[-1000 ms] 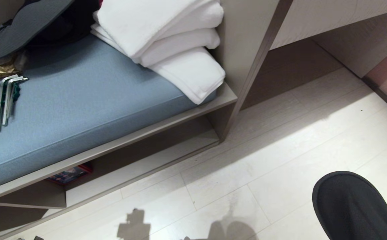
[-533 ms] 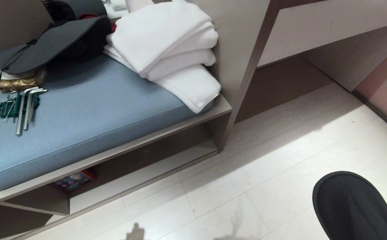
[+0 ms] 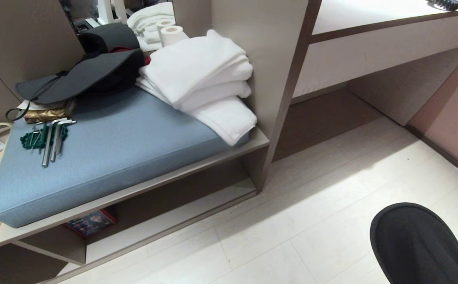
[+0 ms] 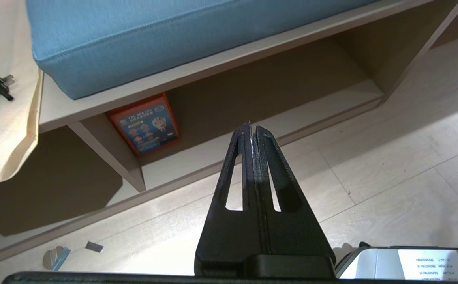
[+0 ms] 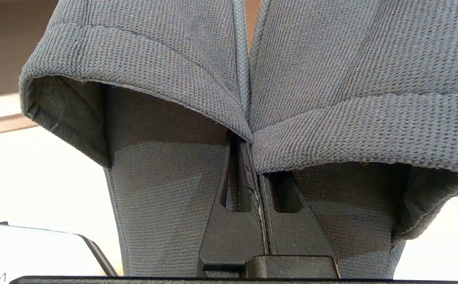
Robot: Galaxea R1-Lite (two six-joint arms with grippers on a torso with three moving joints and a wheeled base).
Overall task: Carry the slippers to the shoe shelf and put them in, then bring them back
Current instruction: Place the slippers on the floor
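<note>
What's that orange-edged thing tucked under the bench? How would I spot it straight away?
Start at the blue cushion on the taupe bench. In the wider open cubby below it, at the end by the divider panel, a flat printed box lies on the cubby's floor. Its orange border and cartoon pictures set it apart: nothing else sits in that cubby.
</note>
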